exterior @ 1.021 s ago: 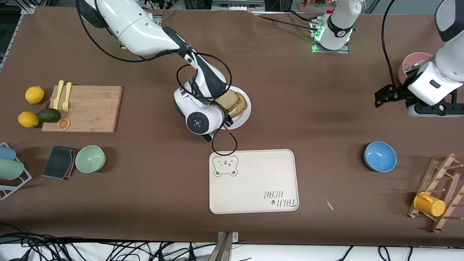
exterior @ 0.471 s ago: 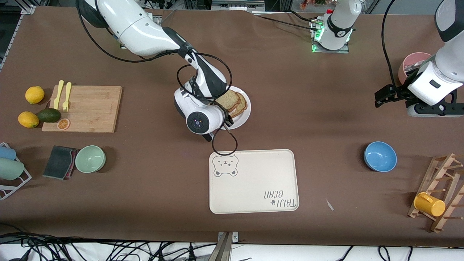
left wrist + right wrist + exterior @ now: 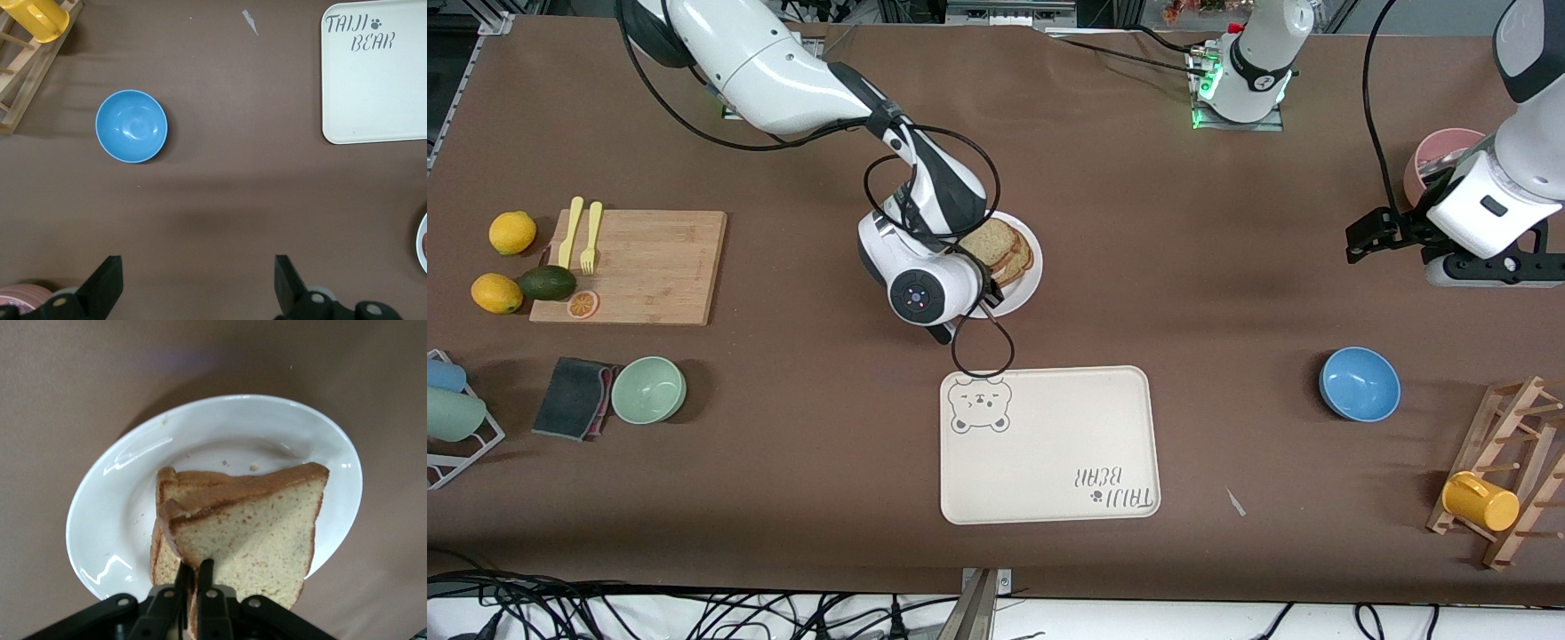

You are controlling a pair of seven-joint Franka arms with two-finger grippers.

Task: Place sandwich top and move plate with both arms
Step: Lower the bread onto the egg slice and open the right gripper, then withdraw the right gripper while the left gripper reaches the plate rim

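Note:
The white plate sits mid-table, farther from the front camera than the cream tray. My right gripper is shut on the edge of the sandwich top, a speckled light-brown slice held tilted over the plate. The sandwich top lies over a second slice on the plate; what that slice bears is hidden. My left gripper waits over bare table at the left arm's end. In the left wrist view it is open and empty.
The cream tray with a bear drawing lies nearer the front camera than the plate. A blue bowl, a pink cup and a wooden rack with a yellow mug stand at the left arm's end. A cutting board and a green bowl are at the right arm's end.
My right gripper has shifted slightly over the plate, carrying the sandwich top with it. The left arm has not moved.

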